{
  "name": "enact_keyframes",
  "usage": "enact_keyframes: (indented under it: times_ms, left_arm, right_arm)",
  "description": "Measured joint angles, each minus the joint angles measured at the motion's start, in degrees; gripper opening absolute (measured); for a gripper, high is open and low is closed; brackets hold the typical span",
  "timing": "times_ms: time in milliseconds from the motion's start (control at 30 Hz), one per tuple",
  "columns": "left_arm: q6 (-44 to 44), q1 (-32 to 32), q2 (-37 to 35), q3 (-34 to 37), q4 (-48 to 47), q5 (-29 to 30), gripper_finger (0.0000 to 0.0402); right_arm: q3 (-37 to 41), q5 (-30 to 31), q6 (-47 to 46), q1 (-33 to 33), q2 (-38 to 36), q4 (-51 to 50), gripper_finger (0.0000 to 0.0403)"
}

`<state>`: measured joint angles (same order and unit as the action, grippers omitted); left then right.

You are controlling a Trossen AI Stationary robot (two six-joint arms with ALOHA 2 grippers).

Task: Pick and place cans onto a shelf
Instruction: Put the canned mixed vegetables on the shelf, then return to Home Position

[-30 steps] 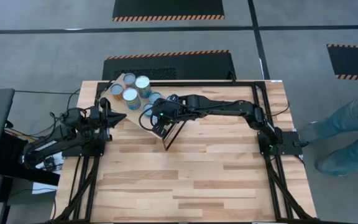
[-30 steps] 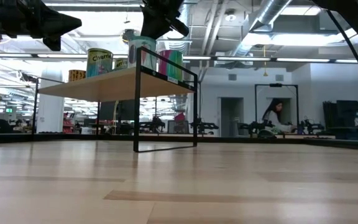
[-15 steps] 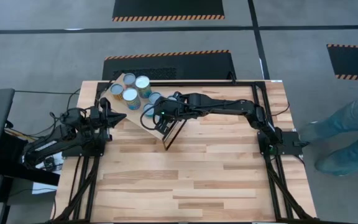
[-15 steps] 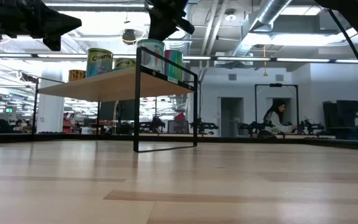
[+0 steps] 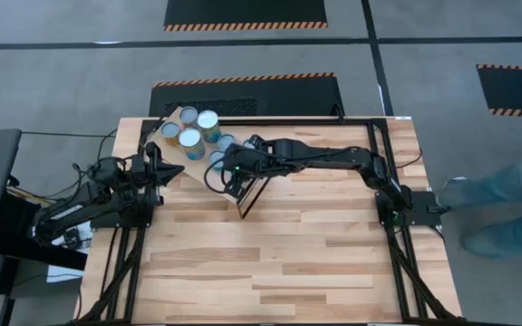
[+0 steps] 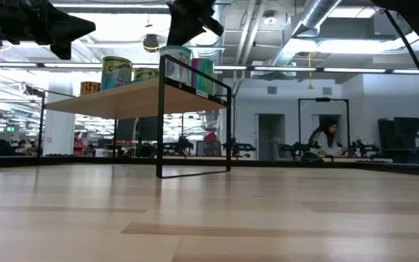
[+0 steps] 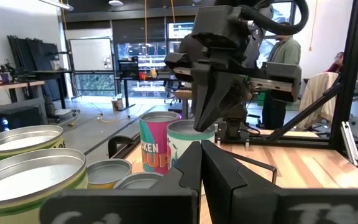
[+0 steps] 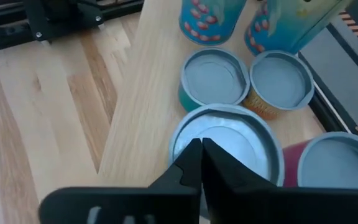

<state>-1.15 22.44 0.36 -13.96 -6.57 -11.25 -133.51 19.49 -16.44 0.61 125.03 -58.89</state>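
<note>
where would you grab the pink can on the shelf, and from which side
Take the pink can by its round side wall just under the rim, coming straight down from above. It stands upright on the shelf with a pale green can close beside it, so a sideways approach looks blocked. The fingers would probably fit best on the sides away from that neighbour.

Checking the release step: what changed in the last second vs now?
Little moved. The right gripper sits just above the teal can at the shelf's dark-framed end; a second ago that can looked slightly raised under it and now it stands level with its neighbours, apparently set down. The gripper shifted only slightly. Whether the fingers have let go is unclear. The left gripper, shut beside the shelf, and the other cans stayed put.
</note>
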Motion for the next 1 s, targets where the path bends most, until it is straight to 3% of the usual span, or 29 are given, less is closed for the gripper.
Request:
enact_keyframes:
  times_ms: [167, 300, 433, 567, 767, 1000]
  left_arm:
    - [0.0, 0.0, 0.0, 0.0, 0.0, -0.1, 0.0]
    - [-0.1, 0.0, 0.0, 0.0, 0.0, -0.4, 0.0]
    - [-0.1, 0.0, 0.0, 0.0, -0.1, -0.5, 0.0]
    - [-0.2, 0.0, 0.0, 0.0, -0.2, -0.6, 0.0]
    - [-0.2, -2.4, 1.5, 0.0, 0.0, -0.9, 0.0]
    - [0.6, -6.6, 5.6, 0.0, 3.7, 0.0, 0.0]
  right_arm:
    - [0.0, 0.1, 1.5, -0.6, -0.6, -0.4, 0.0051]
    - [-0.1, 1.1, 5.4, -2.1, -3.8, -3.1, 0.0038]
    - [-0.1, 8.6, 9.3, -5.7, -7.8, -8.5, 0.0008]
    - [-0.1, 11.7, 13.0, -9.9, -11.1, -10.8, 0.0016]
    - [-0.1, 11.9, 15.3, -14.5, -12.8, -9.9, 0.0005]
    - [4.4, 9.5, 18.1, -13.9, -12.0, -4.6, 0.0005]
